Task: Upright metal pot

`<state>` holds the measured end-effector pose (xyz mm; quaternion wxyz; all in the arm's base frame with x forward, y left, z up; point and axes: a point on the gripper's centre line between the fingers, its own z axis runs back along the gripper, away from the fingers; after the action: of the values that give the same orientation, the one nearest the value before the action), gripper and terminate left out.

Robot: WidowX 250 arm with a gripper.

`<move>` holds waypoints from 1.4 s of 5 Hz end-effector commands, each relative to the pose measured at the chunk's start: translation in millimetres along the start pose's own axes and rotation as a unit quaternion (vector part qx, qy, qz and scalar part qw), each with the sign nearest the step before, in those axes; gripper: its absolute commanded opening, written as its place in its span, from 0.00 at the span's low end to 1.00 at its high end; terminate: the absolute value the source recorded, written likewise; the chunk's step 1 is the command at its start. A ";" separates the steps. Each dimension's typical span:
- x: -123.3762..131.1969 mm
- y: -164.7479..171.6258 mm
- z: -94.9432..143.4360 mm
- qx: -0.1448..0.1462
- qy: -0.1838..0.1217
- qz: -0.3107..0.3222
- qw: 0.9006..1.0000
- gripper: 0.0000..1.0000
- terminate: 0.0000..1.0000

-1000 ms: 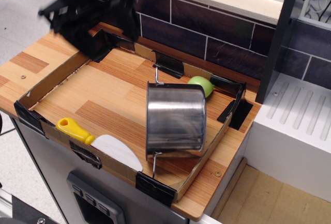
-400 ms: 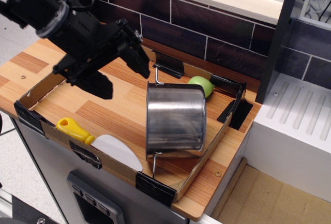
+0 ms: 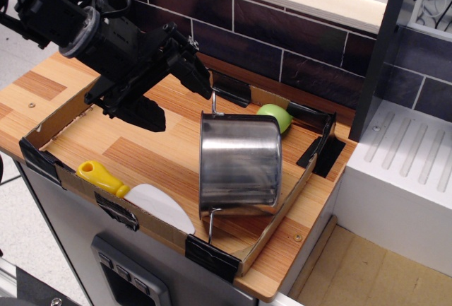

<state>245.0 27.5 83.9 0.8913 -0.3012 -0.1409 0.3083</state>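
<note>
The claw [image 3: 178,92] hangs wide open and empty, just left of the tipped metal pot [image 3: 239,162].

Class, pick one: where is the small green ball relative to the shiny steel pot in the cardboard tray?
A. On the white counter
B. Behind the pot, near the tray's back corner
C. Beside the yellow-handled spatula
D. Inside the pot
B: the small green ball peeks out behind the shiny steel pot, near the cardboard tray's back corner.

The round shiny steel pot [image 3: 240,165] looks smooth like a mirror, the striped brown wooden table [image 3: 42,83] looks smooth, and the low brown cardboard tray [image 3: 74,104] looks dull, with glossy black tape.
</note>
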 end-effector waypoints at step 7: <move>-7.2 -24.2 -28.5 0.125 0.073 0.113 0.983 0.00 0.00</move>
<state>262.6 -8.4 69.9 0.8877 -0.2193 0.0068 0.4048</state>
